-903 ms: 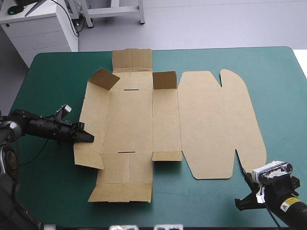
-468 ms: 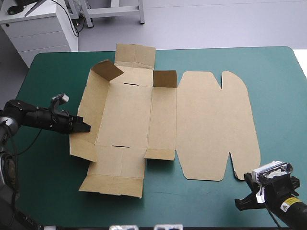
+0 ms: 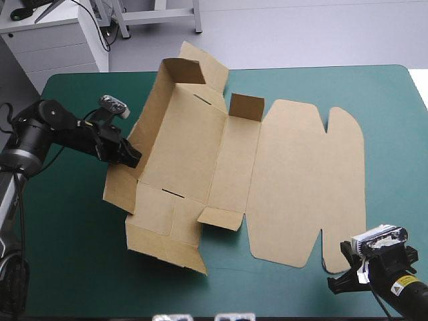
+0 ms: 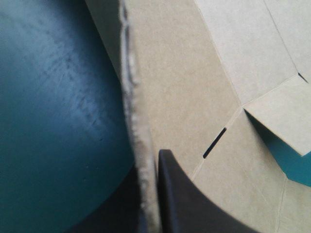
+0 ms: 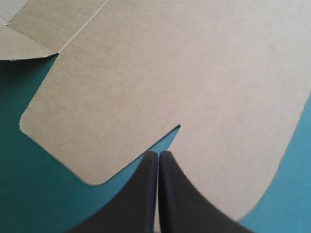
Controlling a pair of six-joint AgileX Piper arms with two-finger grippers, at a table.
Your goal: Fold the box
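Teal-green table (image 3: 391,134) is carrying the box (image 3: 194,147) across its middle, skewed, with the lid (image 3: 301,180) lying flat toward 3 o'clock.

At 9 o'clock of the box, I am reading the left gripper (image 4: 150,160) as clamped on the wall (image 3: 119,190), board edge pinched between the black fingers, one finger lying inside near the slot (image 4: 214,143). That wall is standing raised off the cover; the far corner flaps are rising with it toward 12 o'clock.

At 5 o'clock, the right gripper (image 5: 158,154) is pressed together with nothing in it, tips pointing at the notch (image 5: 179,127) in the lid's near edge. I cannot tell whether it is touching the board.

Risks I am noting:
- Nothing is pinning the base, so the whole sheet may be swinging with the lift rather than creasing.
- A pinch this close to the edge is likely to be slipping off under load.
- Lifting from one point may be bending the wall away from its score line.
- The far flaps are sitting close to the table's 12 o'clock edge and could be snagging or overhanging there.
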